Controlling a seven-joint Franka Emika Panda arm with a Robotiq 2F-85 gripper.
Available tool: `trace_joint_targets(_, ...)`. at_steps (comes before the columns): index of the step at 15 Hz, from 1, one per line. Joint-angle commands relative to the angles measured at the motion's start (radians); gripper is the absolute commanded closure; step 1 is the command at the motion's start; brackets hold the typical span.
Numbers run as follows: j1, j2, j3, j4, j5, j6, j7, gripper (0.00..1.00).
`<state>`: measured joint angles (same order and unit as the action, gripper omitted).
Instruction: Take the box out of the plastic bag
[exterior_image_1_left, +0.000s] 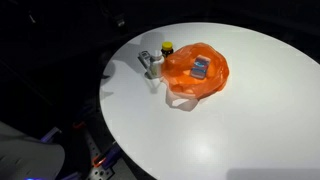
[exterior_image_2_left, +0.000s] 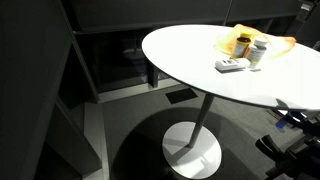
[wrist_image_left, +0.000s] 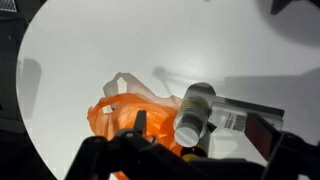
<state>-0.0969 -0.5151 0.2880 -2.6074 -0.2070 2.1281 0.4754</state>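
Note:
An orange plastic bag (exterior_image_1_left: 190, 75) lies on the round white table (exterior_image_1_left: 250, 120), and a small grey-blue box (exterior_image_1_left: 201, 68) shows inside it. The bag also shows in an exterior view (exterior_image_2_left: 284, 42) and in the wrist view (wrist_image_left: 115, 118), where the box is hidden. My gripper (wrist_image_left: 202, 132) shows in the wrist view and, dimly, at the top left of the first exterior view. It hangs well above the table, over the bag's edge and the bottles, with its dark fingers spread apart and nothing between them. The second exterior view doesn't show the gripper.
Next to the bag stand a white bottle (exterior_image_1_left: 153, 68) (wrist_image_left: 195, 110), a yellow-capped bottle (exterior_image_1_left: 167, 47) and a flat grey box (exterior_image_1_left: 146, 58) (wrist_image_left: 245, 115). The table's edge (wrist_image_left: 30, 90) is near the bag. The floor and surroundings are dark.

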Motion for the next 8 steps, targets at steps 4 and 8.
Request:
trace_joint_targets(4, 0.017, 0.009, -0.041, 0.017, -0.025, -0.002, 0.001, 0.00)
trace_joint_targets(8, 0.000, 0.028, -0.072, 0.035, -0.062, 0.016, -0.021, 0.00)
